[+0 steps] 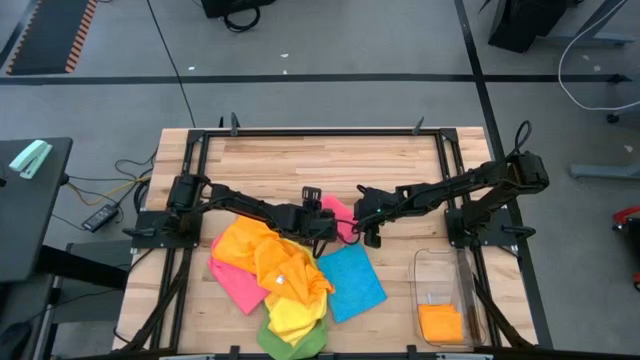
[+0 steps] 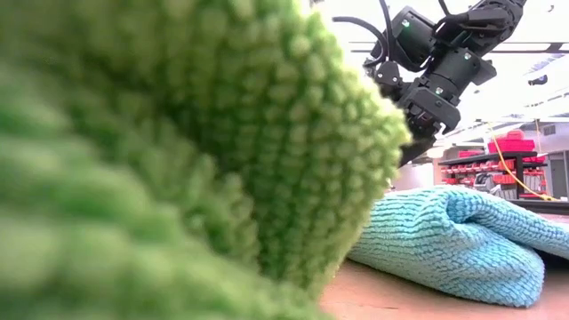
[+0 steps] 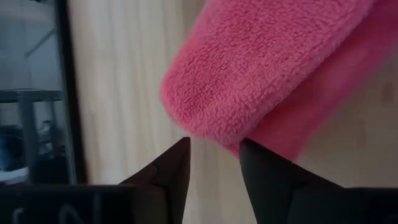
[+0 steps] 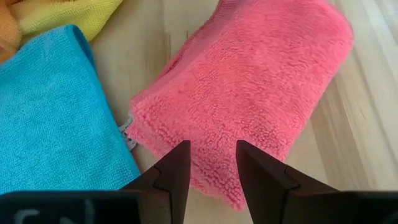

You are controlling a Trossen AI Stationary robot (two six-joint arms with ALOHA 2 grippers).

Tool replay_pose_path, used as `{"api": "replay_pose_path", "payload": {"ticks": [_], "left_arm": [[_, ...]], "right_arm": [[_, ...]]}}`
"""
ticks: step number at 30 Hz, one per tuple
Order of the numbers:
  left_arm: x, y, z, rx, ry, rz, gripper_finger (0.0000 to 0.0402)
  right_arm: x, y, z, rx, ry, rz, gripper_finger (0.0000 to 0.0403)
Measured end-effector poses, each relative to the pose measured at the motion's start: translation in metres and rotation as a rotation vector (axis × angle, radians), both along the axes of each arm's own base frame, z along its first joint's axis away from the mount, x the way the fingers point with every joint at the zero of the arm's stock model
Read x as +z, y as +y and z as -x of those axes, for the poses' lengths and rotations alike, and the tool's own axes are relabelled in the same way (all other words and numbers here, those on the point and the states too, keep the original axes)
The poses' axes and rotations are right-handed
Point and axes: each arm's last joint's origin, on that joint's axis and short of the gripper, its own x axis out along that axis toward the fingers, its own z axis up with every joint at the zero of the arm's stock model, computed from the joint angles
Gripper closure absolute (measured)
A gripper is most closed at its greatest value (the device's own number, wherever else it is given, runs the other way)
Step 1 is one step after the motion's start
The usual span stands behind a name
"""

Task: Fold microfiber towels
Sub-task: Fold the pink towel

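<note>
The table (image 1: 330, 160) is pale wood planks inside a black frame, standing on a grey floor crossed by dark tape lines, with cables trailing at the far left. A clear bin (image 1: 443, 295) sits at the near right with an orange towel (image 1: 440, 322) folded in it.

At the table's middle lies a folded pink towel (image 4: 249, 93). Both arms reach in to it: the left gripper (image 3: 214, 152) from the left, the right gripper (image 4: 211, 155) from the right. Each claw stands apart with nothing clamped; the left one's tips are just at the towel's rounded edge, the right one's just above its near edge.

Near-left of that is a loose heap: orange cloth (image 1: 262, 250) on top, a second pink one (image 1: 235, 283) under it, yellow (image 1: 295, 312) and green (image 1: 290, 345) at the near edge. A blue towel (image 1: 350, 280) lies flat beside the heap on its right.

In the low view, green pile fills most of the picture and hides most of the table, leaving only a strip of it, blue cloth, an arm above and blurred shelving behind. From above, the arms cover most of the folded pink towel.
</note>
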Motion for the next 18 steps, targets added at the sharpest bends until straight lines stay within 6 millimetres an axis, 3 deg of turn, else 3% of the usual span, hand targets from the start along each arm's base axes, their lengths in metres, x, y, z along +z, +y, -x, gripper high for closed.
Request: {"api": "replay_pose_path", "payload": {"ticks": [8,14,18], "left_arm": [[0.000,0.013,-0.001,0.045,-0.007,0.000,0.0287],[-0.003,0.020,-0.001,0.069,-0.027,0.180,0.0290],[-0.004,0.020,0.004,0.077,0.023,0.188,0.0288]], "right_arm": [[0.000,0.000,0.000,-0.002,-0.007,-0.001,0.0266],[0.000,0.003,0.000,0.010,-0.007,-0.002,0.0266],[0.000,0.004,-0.001,0.012,-0.008,-0.001,0.0266]]}}
